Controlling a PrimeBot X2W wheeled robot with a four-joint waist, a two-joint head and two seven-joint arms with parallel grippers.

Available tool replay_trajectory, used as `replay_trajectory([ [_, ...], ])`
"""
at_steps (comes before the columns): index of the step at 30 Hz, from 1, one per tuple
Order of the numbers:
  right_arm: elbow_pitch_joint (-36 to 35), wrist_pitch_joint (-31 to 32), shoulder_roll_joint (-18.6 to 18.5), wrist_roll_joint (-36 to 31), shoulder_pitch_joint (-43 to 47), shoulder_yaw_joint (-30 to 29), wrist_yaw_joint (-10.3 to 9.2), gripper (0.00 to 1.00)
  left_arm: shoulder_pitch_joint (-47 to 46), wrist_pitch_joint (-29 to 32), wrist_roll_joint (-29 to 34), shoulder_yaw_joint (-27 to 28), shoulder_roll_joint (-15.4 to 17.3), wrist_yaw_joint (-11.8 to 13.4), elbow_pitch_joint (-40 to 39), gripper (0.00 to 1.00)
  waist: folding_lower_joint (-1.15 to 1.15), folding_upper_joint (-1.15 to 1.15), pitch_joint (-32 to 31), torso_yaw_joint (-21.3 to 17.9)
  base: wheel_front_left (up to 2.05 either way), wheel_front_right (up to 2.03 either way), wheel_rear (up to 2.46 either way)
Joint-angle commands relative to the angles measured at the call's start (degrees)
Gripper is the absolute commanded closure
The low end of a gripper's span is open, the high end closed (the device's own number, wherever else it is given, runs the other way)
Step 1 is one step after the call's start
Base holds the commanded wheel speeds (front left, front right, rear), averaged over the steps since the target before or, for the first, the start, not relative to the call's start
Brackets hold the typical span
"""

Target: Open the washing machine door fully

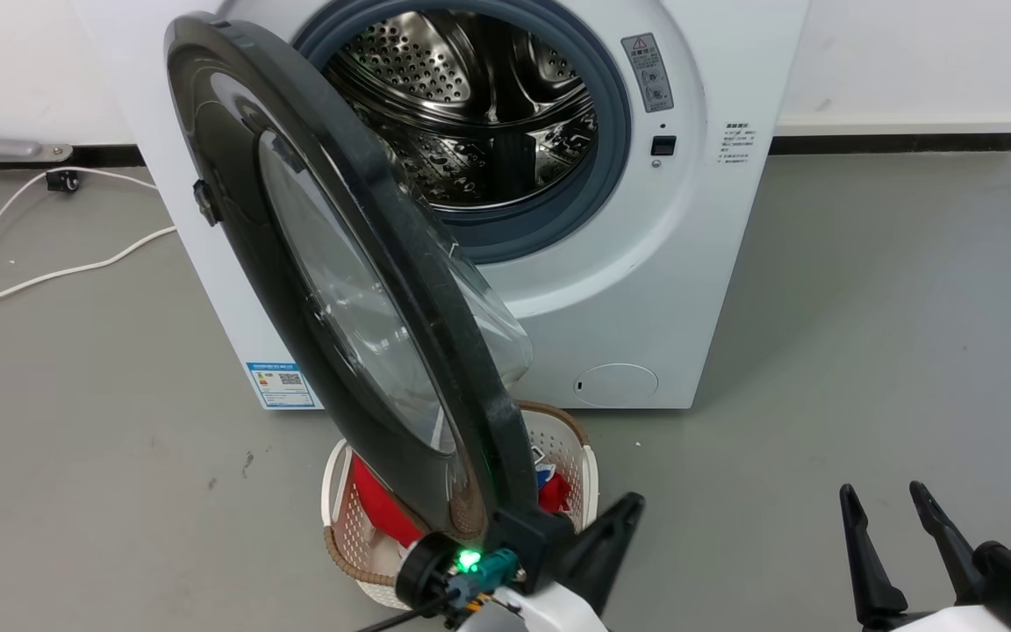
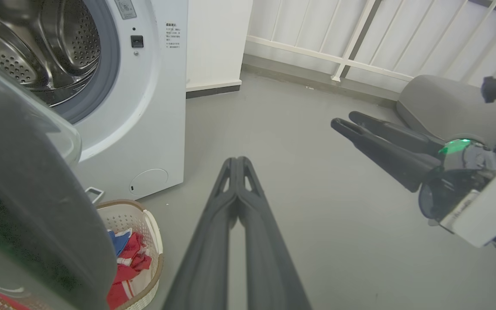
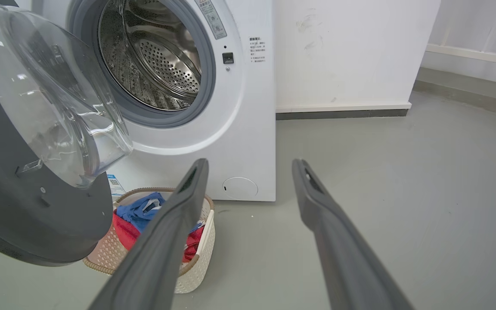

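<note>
Head and wrist views of a front-loader. The door stands away from the washing machine, hinged on the machine's left side and turned nearly edge-on to the head camera. Its glass bowl faces the open drum, which is ringed by a grey-blue seal. The door's lower rim hangs above a white basket of red and blue cloth on the grey floor, just in front of the machine.

The left gripper sits at the door's lower rim. Its fingers are pressed together with nothing between them and point away from the door, over bare floor. Whether its body touches the rim cannot be told.

The right gripper is at the lower right, well apart from the door. Its fingers are spread and empty, pointing toward the machine's lower right corner.

A blue label marks the machine's lower left front, and a white cable lies on the floor to its left.
</note>
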Motion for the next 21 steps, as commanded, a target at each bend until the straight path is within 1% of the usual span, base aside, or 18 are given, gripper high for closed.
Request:
replay_trajectory([
  [1,0.25,-0.04,0.15,0.23,-0.33,0.00,-0.01,0.00,-0.88,-0.52,-0.10,0.81,0.23,0.57,0.96,1.00,0.00,0.00,0.05,-0.23,0.00,0.00,0.00],
  [9,0.79,-0.44,0.15,0.54,-0.76,0.16,-0.01,0.00,-2.33,-3.17,-0.82,5.39,0.86,3.33,6.37,1.00,0.00,0.00,0.24,-0.98,0.00,0.00,0.00],
  [14,1.29,-0.70,0.15,0.78,-0.88,-0.05,-0.01,0.00,-2.96,-4.52,-0.98,7.06,1.03,4.78,7.67,1.00,0.00,0.00,0.28,-0.88,0.00,0.00,0.00],
  [21,1.72,-0.92,0.16,0.91,-1.03,-0.11,-0.01,0.00,-2.79,-5.22,-1.10,8.11,1.61,5.89,8.18,1.00,0.00,0.00,0.18,-0.57,0.00,0.00,0.00],
])
